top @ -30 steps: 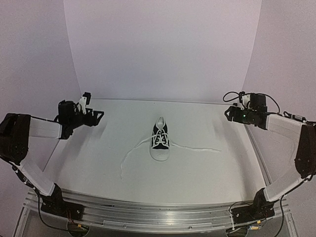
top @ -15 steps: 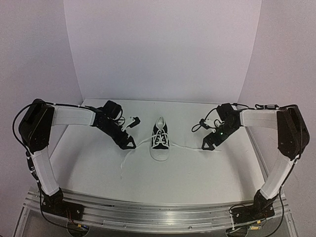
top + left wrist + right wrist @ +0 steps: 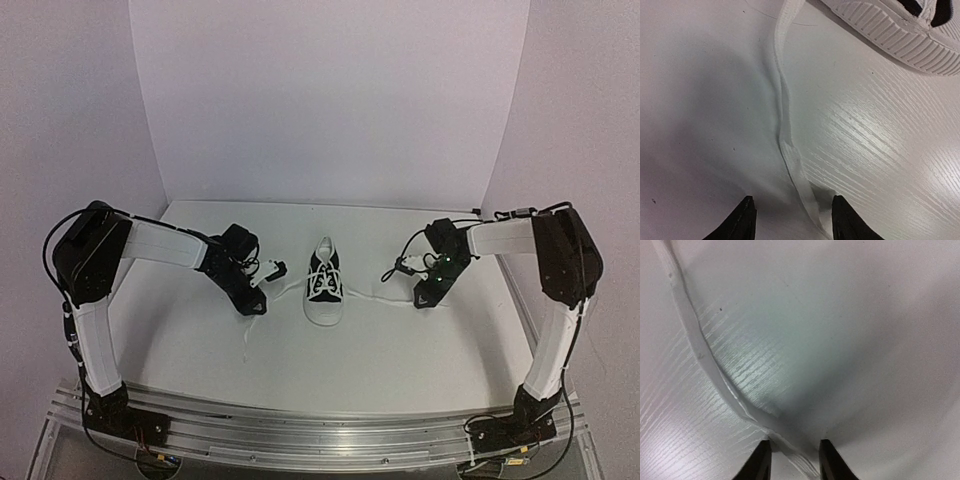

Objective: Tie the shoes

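shoe: the black sneaker stands mid-table, toe toward the near edge, between the two arms and touching neither. it is untied, with one lace trailing out to each side.
left gripper: the left gripper is down at the table just left of the sneaker. its fingers are spread wide and hold nothing, and the left lace runs flat between the tips.
right gripper: the right gripper is low on the right side with a narrower gap, also holding nothing. the right lace passes between its tips.
step: probably the moment before both pinch their laces.
risk, missed pinch: each lace lies flat on the surface, and on both sides it sits nearer one finger than the other. closing could push it aside or catch only an edge, so it slips out on the lift.
risk, scraping: the tips look very close to the table. pressing lower could jam them before they close.
risk, dragging the shoe: the sneaker looks small and light, and nothing pins it. a hard or uneven pull on one lace could turn or tip it.
risk, short tails: a grip this near the shoe leaves long loose ends, which may tangle when crossed.
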`<action>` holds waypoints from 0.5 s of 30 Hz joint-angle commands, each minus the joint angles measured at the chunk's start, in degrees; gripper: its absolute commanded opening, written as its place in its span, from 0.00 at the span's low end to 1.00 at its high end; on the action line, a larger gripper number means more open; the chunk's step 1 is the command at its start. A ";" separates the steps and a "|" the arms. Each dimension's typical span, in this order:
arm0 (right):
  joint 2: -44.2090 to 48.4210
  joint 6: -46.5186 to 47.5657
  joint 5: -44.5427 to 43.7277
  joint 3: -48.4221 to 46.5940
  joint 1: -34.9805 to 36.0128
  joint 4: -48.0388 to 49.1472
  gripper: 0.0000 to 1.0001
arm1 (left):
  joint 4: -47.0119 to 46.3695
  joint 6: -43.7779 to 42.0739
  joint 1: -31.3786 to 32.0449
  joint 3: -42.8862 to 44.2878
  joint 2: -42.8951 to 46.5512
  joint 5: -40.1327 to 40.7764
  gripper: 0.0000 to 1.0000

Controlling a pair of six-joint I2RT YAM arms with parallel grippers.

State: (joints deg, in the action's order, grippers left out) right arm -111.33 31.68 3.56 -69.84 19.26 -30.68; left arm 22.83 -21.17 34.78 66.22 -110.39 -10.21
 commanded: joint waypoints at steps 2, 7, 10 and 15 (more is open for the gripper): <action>-0.28 -2.74 -2.81 -0.75 0.73 -1.17 0.02 | -1.16 -1.10 -0.06 -1.53 -1.60 3.45 0.00; 3.42 -11.45 0.65 -5.84 0.72 -1.30 0.00 | -1.47 -2.79 -0.05 1.82 3.35 1.35 0.00; 6.73 -19.25 4.68 -11.93 0.73 -1.31 0.00 | 2.16 -4.32 -0.08 6.34 5.72 -1.36 0.00; 7.55 -35.99 12.57 -23.03 1.44 -0.21 0.00 | 6.74 -6.34 0.19 9.15 9.20 -6.08 0.00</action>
State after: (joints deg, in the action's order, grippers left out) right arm -108.21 11.88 7.81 -83.74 19.69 -33.08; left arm 25.92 -24.63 34.77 71.24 -107.59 -11.29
